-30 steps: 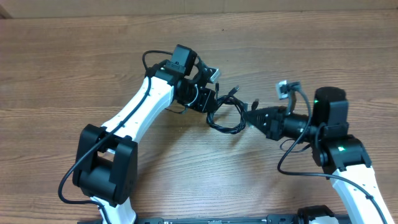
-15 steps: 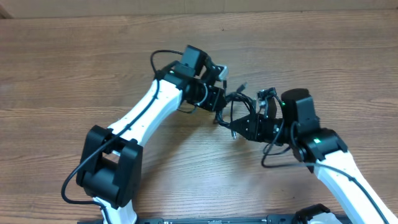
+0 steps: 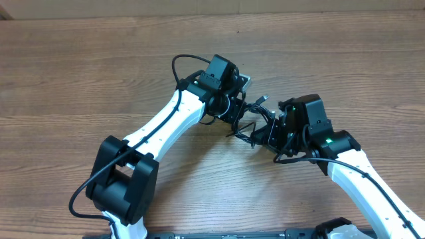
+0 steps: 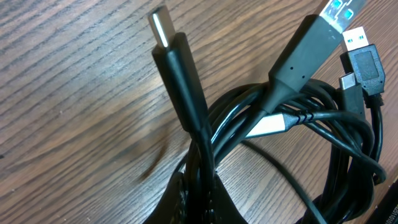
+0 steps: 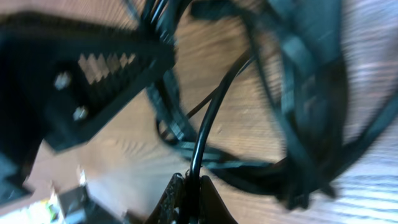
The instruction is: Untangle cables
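The cables (image 3: 251, 125) are a knot of thin black cords with silver-tipped plugs, held between my two grippers above the wooden table (image 3: 80, 73). My left gripper (image 3: 237, 114) is shut on several strands of the cables (image 4: 205, 124); a silver plug tip (image 4: 160, 28) and a blue-lit USB plug (image 4: 339, 11) stick up past it. My right gripper (image 3: 265, 135) is shut on a single strand of the cables (image 5: 208, 118), and the left gripper's toothed finger (image 5: 112, 68) shows close ahead of it. The two grippers are nearly touching.
The white left arm (image 3: 159, 129) runs from the front left. The right arm (image 3: 358, 172) runs from the front right. Thicker black arm wires (image 3: 189, 63) loop behind the left wrist.
Both grippers have moved toward each other, the left to the right and the right to the left. The cable bundle between them has bunched up tighter.
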{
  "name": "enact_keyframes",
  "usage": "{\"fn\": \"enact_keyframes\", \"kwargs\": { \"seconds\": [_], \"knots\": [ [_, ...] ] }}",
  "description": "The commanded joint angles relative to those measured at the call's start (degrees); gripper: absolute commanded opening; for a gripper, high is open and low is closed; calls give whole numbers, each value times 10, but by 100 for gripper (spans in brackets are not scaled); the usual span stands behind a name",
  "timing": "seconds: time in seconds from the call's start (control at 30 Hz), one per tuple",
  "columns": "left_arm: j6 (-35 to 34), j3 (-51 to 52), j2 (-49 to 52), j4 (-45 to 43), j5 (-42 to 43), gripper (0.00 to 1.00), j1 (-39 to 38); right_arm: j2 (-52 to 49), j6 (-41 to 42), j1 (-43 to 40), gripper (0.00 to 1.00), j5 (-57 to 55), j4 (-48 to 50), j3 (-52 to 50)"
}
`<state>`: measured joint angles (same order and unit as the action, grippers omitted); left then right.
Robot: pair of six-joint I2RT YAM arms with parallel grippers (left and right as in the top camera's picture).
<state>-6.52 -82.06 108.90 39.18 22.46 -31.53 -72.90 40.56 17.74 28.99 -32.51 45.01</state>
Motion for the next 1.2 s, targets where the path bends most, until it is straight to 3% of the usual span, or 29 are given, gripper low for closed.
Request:
{"fn": "enact_keyframes", "kwargs": {
  "seconds": [0.0,0.27,0.53,0.7,0.77,0.9,1.03,1.17],
  "knots": [
    [-7,-2,0,0,50,4,-2,1,31,3,4,-74,8,18],
    [5,-2,0,0,219,4,-2,1,31,3,4,-140,9,18],
    [-2,-2,0,8,241,4,1,1,29,3,6,-215,-13,18],
    [-103,-2,0,-22,240,4,12,1,29,3,30,-214,-10,18],
    [-151,-2,0,-42,232,4,16,2,29,3,52,-212,-9,20],
    [-237,-2,0,-67,185,4,19,13,25,1,76,-191,-12,38],
    [-324,-2,0,-66,88,4,19,50,24,1,84,-189,-44,87],
    [-442,-2,0,-66,47,4,19,92,26,2,88,-183,-76,116]
  ]
}}
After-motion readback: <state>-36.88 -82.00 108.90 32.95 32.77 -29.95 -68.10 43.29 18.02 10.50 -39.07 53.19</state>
